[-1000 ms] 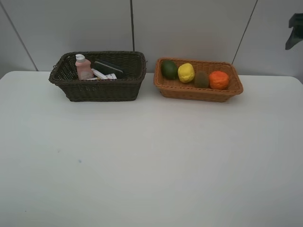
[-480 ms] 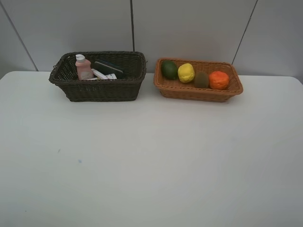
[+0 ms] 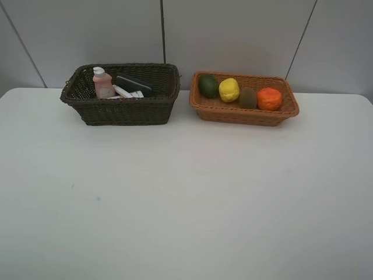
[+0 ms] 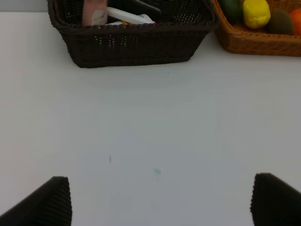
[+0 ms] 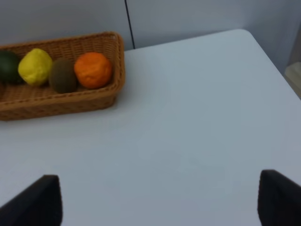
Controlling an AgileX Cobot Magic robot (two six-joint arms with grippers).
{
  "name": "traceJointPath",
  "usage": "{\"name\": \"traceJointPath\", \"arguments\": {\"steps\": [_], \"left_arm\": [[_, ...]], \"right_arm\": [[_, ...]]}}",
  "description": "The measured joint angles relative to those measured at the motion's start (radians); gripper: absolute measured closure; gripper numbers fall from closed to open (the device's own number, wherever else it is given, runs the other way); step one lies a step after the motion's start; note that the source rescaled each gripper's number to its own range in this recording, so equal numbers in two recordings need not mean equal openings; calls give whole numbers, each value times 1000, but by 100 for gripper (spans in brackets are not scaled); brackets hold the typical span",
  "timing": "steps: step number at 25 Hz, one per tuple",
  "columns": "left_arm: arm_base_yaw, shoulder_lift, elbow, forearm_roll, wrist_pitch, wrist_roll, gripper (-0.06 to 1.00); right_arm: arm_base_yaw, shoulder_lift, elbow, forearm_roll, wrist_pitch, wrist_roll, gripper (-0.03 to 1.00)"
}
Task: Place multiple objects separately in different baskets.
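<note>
The dark brown basket (image 3: 120,111) at the back left holds a pink bottle (image 3: 103,84), a white-and-red marker (image 3: 122,91) and a dark green eraser block (image 3: 134,84). To its right, the orange-tan basket (image 3: 245,114) holds an avocado (image 3: 208,86), lemon (image 3: 229,90), kiwi (image 3: 248,98) and orange (image 3: 269,98) in a row. Neither arm shows in the exterior view. My left gripper (image 4: 162,202) is open over bare table, well in front of the dark basket (image 4: 136,47). My right gripper (image 5: 160,200) is open and empty, in front of and to the right of the tan basket (image 5: 61,103).
The white table (image 3: 186,192) stretches from the baskets to the near edge. A grey panelled wall (image 3: 233,35) stands right behind the baskets. The table's rounded far right corner (image 5: 249,35) shows in the right wrist view.
A dark part of the right arm at the upper right edge of the exterior view one second ago has left the picture. The baskets and objects have not moved.
</note>
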Motion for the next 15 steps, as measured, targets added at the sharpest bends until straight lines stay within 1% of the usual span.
{"name": "traceJointPath", "arguments": {"steps": [2,5,9,12,15], "left_arm": [[0,0,0,0,0,0,-6],[0,0,0,0,0,0,-6],[0,0,0,0,1,0,-6],[0,0,0,0,1,0,-6],[0,0,0,0,1,0,-6]], "right_arm": [[0,-49,0,27,11,-17,1],[0,-58,7,44,18,-22,1],[0,-58,43,53,24,-31,1],[0,-59,51,60,29,-63,1],[0,-59,53,65,33,-69,1]]}}
